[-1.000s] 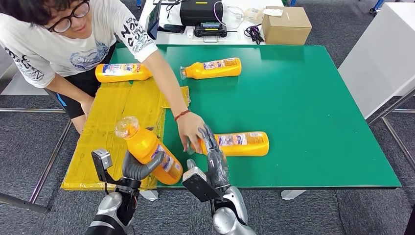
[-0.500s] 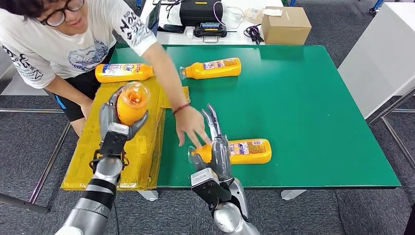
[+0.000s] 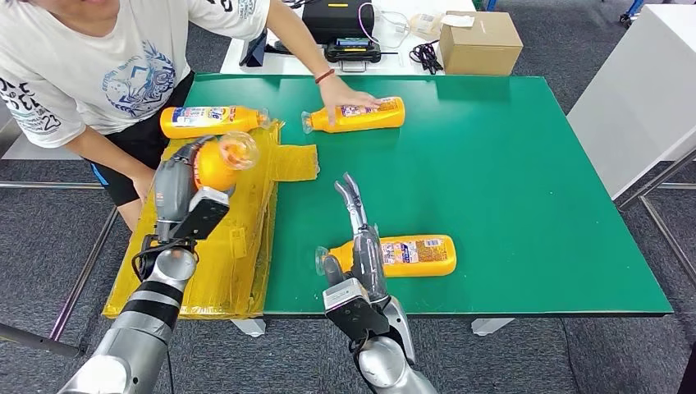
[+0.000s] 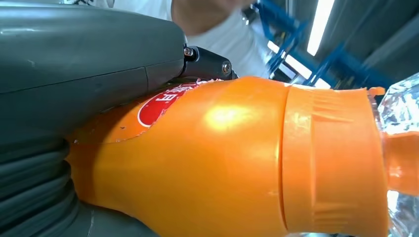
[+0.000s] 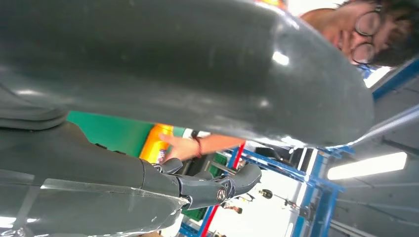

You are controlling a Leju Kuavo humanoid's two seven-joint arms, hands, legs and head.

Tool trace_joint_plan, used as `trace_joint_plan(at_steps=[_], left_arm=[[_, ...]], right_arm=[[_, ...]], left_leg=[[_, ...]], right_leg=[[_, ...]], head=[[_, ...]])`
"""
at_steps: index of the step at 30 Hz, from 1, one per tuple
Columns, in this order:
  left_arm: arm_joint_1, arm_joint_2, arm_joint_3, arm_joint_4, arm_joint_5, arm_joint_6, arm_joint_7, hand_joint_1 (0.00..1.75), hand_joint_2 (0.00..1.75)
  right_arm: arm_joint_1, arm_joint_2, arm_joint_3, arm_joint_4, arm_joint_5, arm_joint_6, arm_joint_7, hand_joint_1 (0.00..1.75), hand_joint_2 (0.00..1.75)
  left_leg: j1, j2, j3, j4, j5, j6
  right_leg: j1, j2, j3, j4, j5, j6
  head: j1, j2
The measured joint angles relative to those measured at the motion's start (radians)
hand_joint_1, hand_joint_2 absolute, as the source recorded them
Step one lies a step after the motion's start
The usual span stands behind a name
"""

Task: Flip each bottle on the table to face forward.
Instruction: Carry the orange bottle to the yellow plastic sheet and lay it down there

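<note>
Four orange bottles in play on the green worktop (image 3: 525, 172), w/ a yellow mat (image 3: 238, 213) over its left part. Person (image 3: 90, 66) at the far-left corner now rests a hand (image 3: 349, 92) on the far-centre bottle (image 3: 361, 114); a sec ago that hand was down by the near bottle (image 3: 410, 254), so it's pulled away and the near one is free for the robot.

Far-left bottle (image 3: 205, 121) lies at the mat's back edge, label up, untouched.

Left hand (image 3: 185, 185) grips the carried bottle (image 3: 220, 161) round the body, cap end pointing up and tilted to the right. It's gone from low near the front edge to up and over the mat, so prob. mid-flip or about to set down.

Right hand (image 3: 361, 242) is empty, fingers straight and spread, over the near bottle's neck end; contact can't be told. It's barely moved in the last half sec. Judgement: one bottle being turned, near one likely next.
</note>
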Motion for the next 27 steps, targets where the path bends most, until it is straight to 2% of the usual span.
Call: trace_joint_plan(at_steps=[3,9,21,27], left_arm=[[-0.032,0.014,-0.005,0.096,-0.089,0.027,0.033,1.75,1.75],[-0.066,0.031,-0.017,0.195,-0.128,0.043,0.057,1.75,1.75],[-0.130,0.061,-0.047,0.359,-0.331,0.027,0.241,1.75,1.75],[-0.146,0.078,-0.087,0.423,-0.444,-0.057,0.315,1.75,1.75]], right_arm=[[0.000,0.000,0.000,-0.024,-0.012,0.002,-0.007,0.00,0.00],[0.000,-0.001,0.000,-0.051,-0.025,0.014,-0.007,0.00,0.00],[0.000,-0.004,0.006,-0.066,-0.073,0.066,0.011,0.00,0.00],[0.000,-0.005,0.001,-0.066,-0.101,0.095,0.013,0.00,0.00]], left_leg=[[0.000,0.001,0.000,0.000,0.000,0.000],[0.000,0.001,0.000,0.000,0.000,0.000],[0.000,0.002,0.000,0.000,0.000,0.000],[0.000,0.002,0.000,0.000,0.000,0.000]], right_leg=[[0.000,0.000,0.000,0.000,0.000,0.000],[0.000,0.000,0.000,0.000,0.000,0.000],[0.000,0.000,0.000,0.000,0.000,0.000],[0.000,0.001,0.000,0.000,0.000,0.000]], head=[[0.000,0.000],[0.000,0.000],[0.000,0.000],[0.000,0.000]])
